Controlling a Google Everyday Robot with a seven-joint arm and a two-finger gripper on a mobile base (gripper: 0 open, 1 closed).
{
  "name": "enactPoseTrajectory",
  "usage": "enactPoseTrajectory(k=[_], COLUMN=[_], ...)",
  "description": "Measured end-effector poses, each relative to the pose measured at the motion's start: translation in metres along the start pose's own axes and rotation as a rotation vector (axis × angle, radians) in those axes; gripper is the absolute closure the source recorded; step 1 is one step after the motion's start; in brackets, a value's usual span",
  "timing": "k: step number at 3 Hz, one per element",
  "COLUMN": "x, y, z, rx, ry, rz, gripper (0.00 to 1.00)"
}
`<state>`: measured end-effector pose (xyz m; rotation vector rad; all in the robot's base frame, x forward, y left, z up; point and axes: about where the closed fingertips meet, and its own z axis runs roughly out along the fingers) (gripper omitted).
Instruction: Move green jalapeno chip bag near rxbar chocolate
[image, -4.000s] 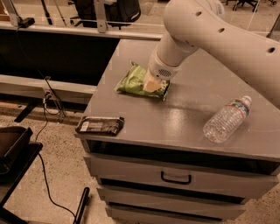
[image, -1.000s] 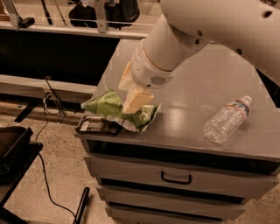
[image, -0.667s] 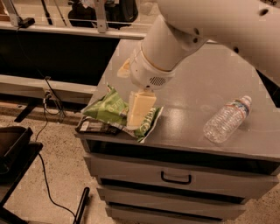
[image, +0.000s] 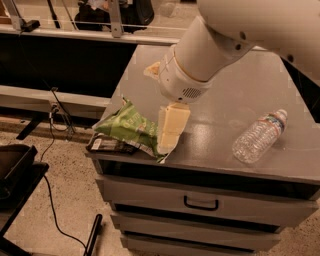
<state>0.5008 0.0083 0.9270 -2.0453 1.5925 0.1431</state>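
The green jalapeno chip bag (image: 129, 128) lies crumpled at the front left corner of the grey cabinet top (image: 235, 90). Its left edge overlaps the rxbar chocolate (image: 107, 145), a dark flat bar at the very corner, partly hidden under the bag. My gripper (image: 167, 131) hangs from the big white arm right at the bag's right end. One cream finger (image: 174, 122) stands against the bag's right edge, and the other finger shows farther back beside the wrist. The fingers stand apart and the bag rests on the top.
A clear plastic water bottle (image: 260, 136) lies on the right of the cabinet top. Drawers with a handle (image: 201, 204) are below the front edge. A cable (image: 55, 200) and dark equipment (image: 15, 170) are on the floor to the left.
The bag has come down from the gripper's hold onto the front left corner, settling over the rxbar. The gripper has shifted slightly right and higher beside it.
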Motion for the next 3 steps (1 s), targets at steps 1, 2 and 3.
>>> enactPoseTrajectory(k=[1, 2, 3], x=[0.021, 0.041, 0.043], y=[0.003, 0.003, 0.004], z=[-0.027, -0.048, -0.051], rx=[0.058, 0.073, 0.075], ry=[-0.017, -0.040, -0.044], rz=[0.028, 0.063, 0.067], gripper=[0.00, 0.00, 0.00])
